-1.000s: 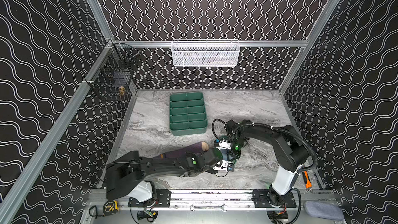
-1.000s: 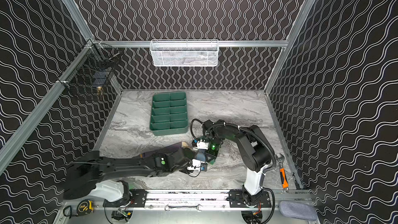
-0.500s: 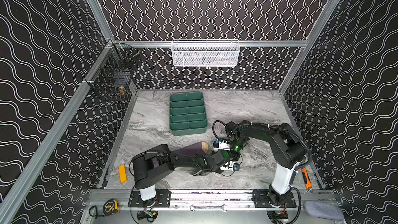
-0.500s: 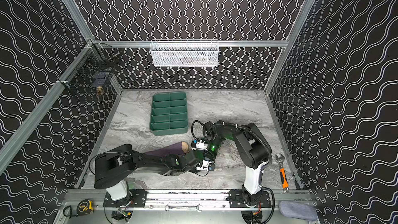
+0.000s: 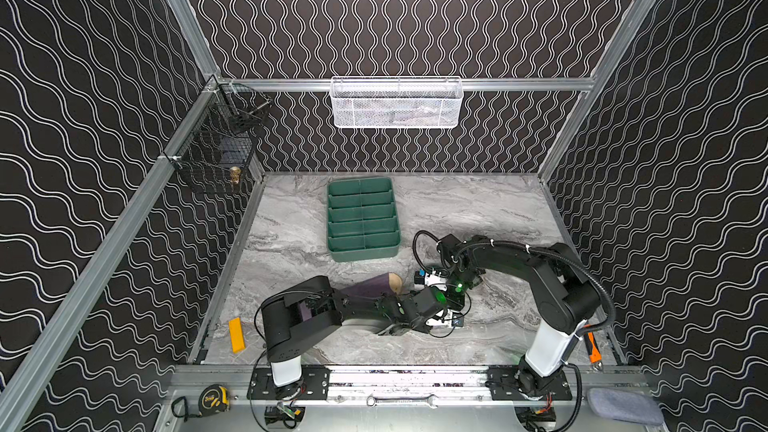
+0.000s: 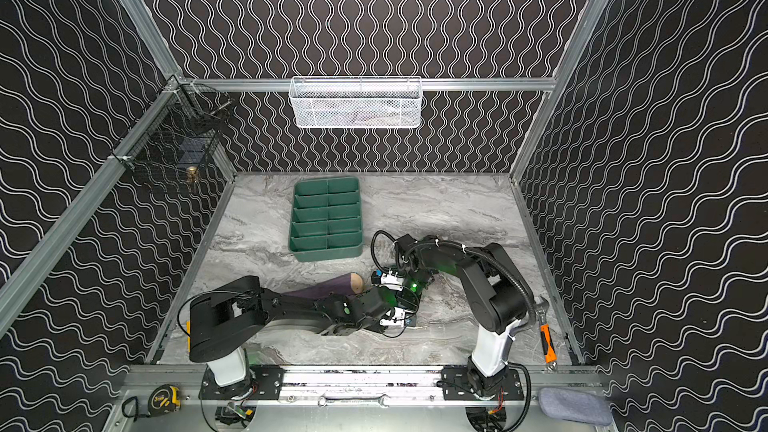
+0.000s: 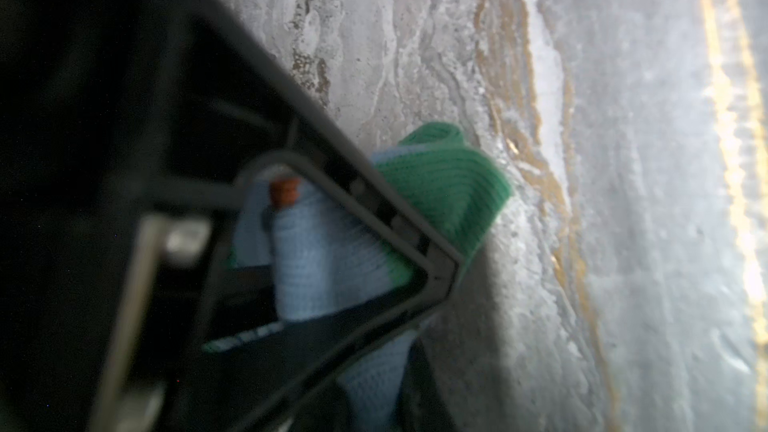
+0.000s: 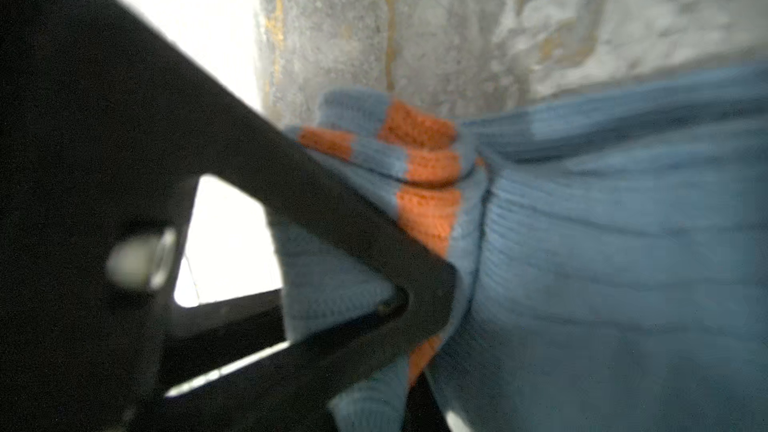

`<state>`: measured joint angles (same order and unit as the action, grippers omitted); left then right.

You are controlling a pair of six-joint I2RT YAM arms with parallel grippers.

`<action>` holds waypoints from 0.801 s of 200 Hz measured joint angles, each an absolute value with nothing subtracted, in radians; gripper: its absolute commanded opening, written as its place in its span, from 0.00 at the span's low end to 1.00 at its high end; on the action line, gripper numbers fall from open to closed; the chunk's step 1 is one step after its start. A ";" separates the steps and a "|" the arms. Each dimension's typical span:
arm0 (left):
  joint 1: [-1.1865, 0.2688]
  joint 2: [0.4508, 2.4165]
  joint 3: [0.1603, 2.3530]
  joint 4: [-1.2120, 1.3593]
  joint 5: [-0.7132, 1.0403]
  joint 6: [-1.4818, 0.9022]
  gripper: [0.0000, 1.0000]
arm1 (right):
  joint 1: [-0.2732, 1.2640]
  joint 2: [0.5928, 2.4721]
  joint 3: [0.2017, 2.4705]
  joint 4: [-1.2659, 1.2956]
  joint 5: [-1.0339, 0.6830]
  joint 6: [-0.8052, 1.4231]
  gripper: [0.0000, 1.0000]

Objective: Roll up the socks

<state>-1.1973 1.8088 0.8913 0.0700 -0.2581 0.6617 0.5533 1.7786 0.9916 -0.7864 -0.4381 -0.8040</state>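
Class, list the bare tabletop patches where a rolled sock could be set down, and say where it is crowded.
Bare table: between the green tray and the right wall; between tray and left wall; the front strip between both arms. Crowded: front centre, where they meet over the blue sock, beside the purple sock.

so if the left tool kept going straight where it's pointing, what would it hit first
The green toe of the blue sock, bunched right at the tip of the left tool; just past it, the marble tabletop, though the blurred wrist view leaves depth unclear.
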 measured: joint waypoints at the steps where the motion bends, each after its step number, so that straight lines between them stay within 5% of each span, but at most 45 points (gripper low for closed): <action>1: -1.197 1.809 0.891 0.070 -0.256 0.662 0.00 | 0.553 1.776 0.990 -0.783 -0.437 -0.804 0.36; 25: -1.191 1.813 0.893 0.073 -0.250 0.654 0.00 | 0.552 1.684 0.920 -0.666 -0.401 -0.804 0.58; 76: -1.125 1.849 0.992 -0.018 -0.111 0.659 0.00 | 0.475 1.319 0.637 -0.286 -0.136 -0.765 0.79; 113: -1.058 1.934 1.164 -0.222 0.017 0.588 0.00 | 0.294 1.101 0.630 0.027 0.154 -0.598 0.80; 160: -0.988 2.042 1.351 -0.422 0.187 0.499 0.00 | 0.246 0.873 0.651 0.231 0.421 -0.498 0.75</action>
<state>-0.9878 2.0418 1.3510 -0.4221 0.1871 0.4992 0.2462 0.8726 0.6510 0.2310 0.4210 -0.4976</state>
